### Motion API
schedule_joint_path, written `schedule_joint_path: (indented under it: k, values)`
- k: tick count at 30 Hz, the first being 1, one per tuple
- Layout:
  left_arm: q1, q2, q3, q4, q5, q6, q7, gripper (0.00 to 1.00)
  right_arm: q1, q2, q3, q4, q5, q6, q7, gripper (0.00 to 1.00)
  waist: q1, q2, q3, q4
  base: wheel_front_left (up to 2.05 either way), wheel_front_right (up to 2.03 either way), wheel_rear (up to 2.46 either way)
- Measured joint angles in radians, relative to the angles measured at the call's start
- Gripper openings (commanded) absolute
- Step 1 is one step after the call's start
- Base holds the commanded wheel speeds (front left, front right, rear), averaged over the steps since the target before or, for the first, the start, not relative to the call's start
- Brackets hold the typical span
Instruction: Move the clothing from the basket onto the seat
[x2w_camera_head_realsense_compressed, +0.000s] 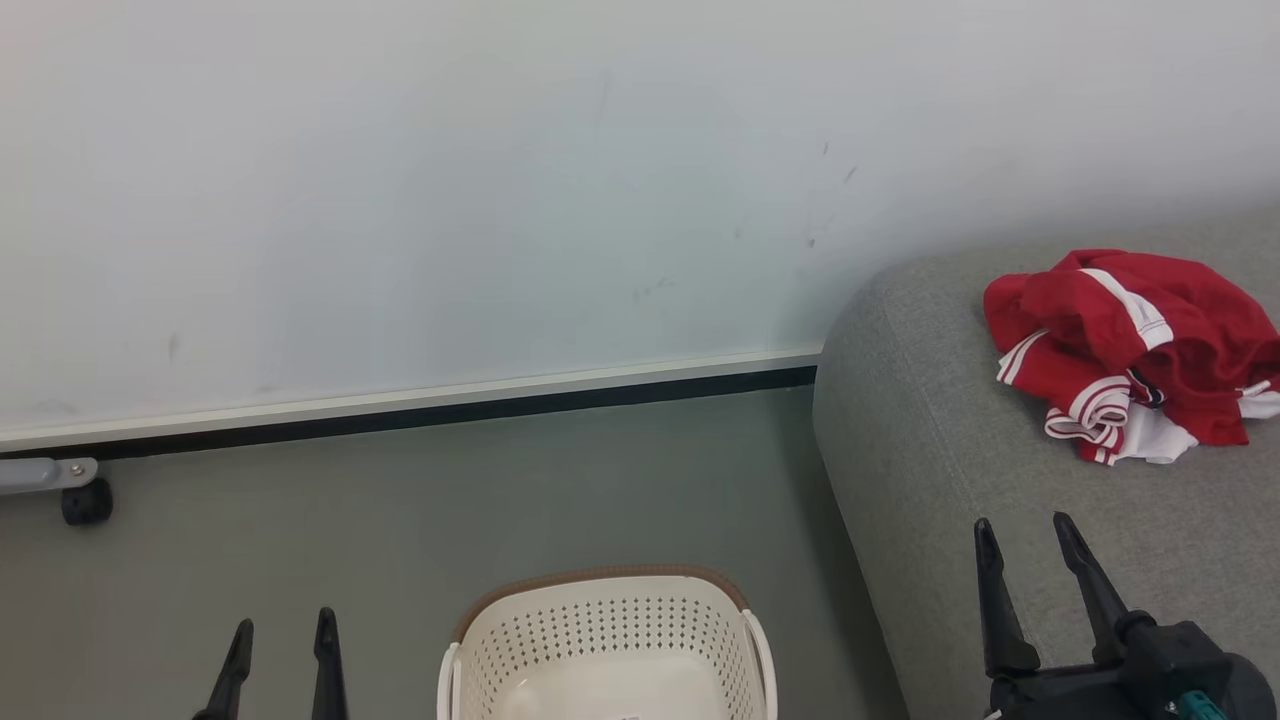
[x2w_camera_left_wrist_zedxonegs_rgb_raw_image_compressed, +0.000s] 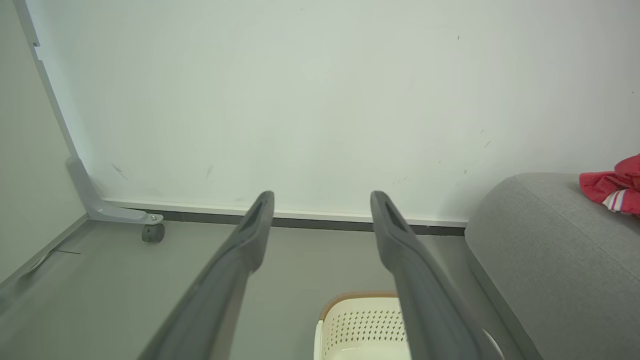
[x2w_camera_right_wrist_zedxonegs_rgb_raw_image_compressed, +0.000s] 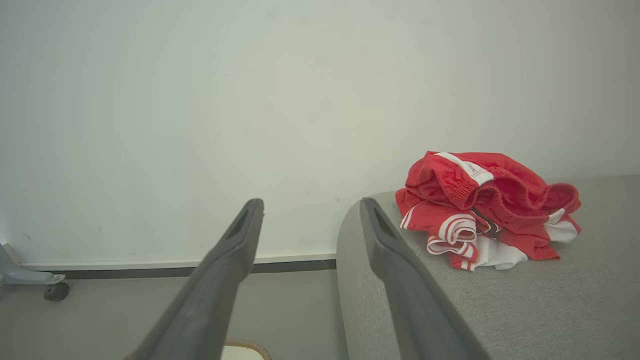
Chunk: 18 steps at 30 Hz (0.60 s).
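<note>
Crumpled red-and-white clothing (x2w_camera_head_realsense_compressed: 1135, 350) lies heaped on the grey seat (x2w_camera_head_realsense_compressed: 940, 440); the cream basket (x2w_camera_head_realsense_compressed: 605, 640) stands upright on the floor just beside the seat.

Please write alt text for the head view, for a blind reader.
Red and white clothing lies heaped on the grey seat at right. The white basket stands on the floor below centre; the left gripper and right gripper are open and empty.

Pale scuffed wall (x2w_camera_head_realsense_compressed: 400, 200), possibly board; grey floor (x2w_camera_head_realsense_compressed: 300, 540); castor (x2w_camera_head_realsense_compressed: 86, 502).
</note>
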Motion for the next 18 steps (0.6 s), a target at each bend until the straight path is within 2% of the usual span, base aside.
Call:
schedule_joint_path:
  k: [18]
  values:
    - [0.0, -0.015, 0.018, -0.018, 0.033, 0.0, 0.0, 1.0, 0.013, -0.01, -0.024, -0.057, -0.009, -0.016, 0.0, 1.0, 0.0, 0.0001, 0.011, 0.002, 0.0, 0.0, 0.0]
